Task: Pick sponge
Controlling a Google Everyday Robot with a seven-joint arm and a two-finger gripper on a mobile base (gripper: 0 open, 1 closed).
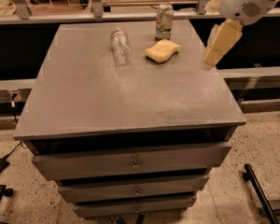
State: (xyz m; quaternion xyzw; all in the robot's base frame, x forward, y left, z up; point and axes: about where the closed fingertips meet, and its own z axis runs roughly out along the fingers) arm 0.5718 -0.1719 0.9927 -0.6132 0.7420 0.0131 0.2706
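**Grey tabletop (107,97) on a three-drawer cabinet (133,160), seen from the front.** All places are given from the drink can (164,22), which stands upright near the far edge, right of centre.

- **Surroundings.** Left of the can and a little nearer the viewer, a clear plastic bottle (121,45) lies on its side, lengthwise front to back and well apart from the can. Behind the can a metal rail (130,17) runs the width of the scene.
- **Arm.** Right of the can, over the right edge of the tabletop, the white arm housing (245,3) comes in from the upper corner. The cream-yellow end effector (220,45) hangs below it, tilted. Its tip is high, off the surface and touching nothing. Whether the end effector is apart or together cannot be told from here.
- **Obstructions.** The can is the sponge's closest neighbour and stands on its far side. The bottle lies off to the can's left.
- **Sponge.** The sponge (163,50) lies flat on the tabletop just in front of the can. Whether the two touch cannot be told. It is a pale yellow foam block with a wavy outline pinched at the waist. Its long axis runs from near-left to far-right, and its top face is lighter than its shaded front side.
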